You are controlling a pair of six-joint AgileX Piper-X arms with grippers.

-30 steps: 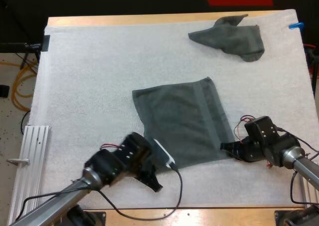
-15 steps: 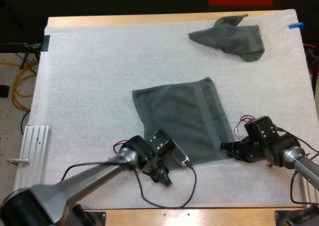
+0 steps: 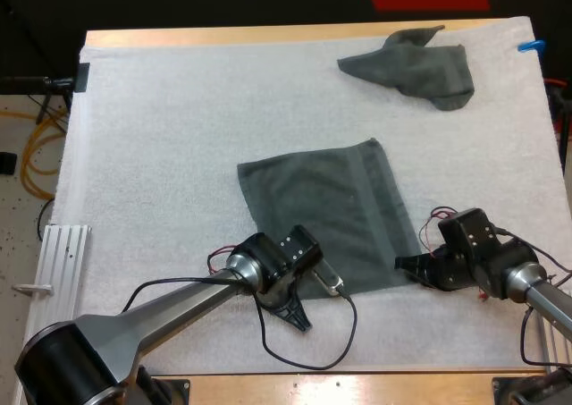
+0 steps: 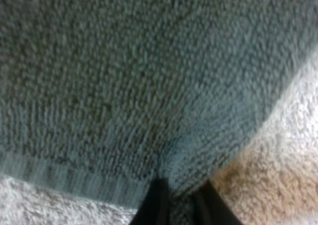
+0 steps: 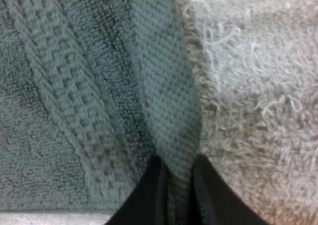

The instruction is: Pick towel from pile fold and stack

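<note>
Grey-green spread towel (image 3: 326, 213) lay flat at the middle of the white mat (image 3: 161, 137). At its 7 o'clock corner the left gripper (image 4: 181, 207) pinched the cloth, fingers narrow. At the 4 o'clock corner the right gripper (image 5: 176, 195) clamped the hem likewise. One crumpled towel (image 3: 416, 70) sat well apart at 1 o'clock.

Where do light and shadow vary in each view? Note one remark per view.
High view: even light on the white mat, no glare. Left wrist view: the mat looks warm and dim beside the left claw. Right wrist view: the mat is shaded along the spread towel's hem.
</note>
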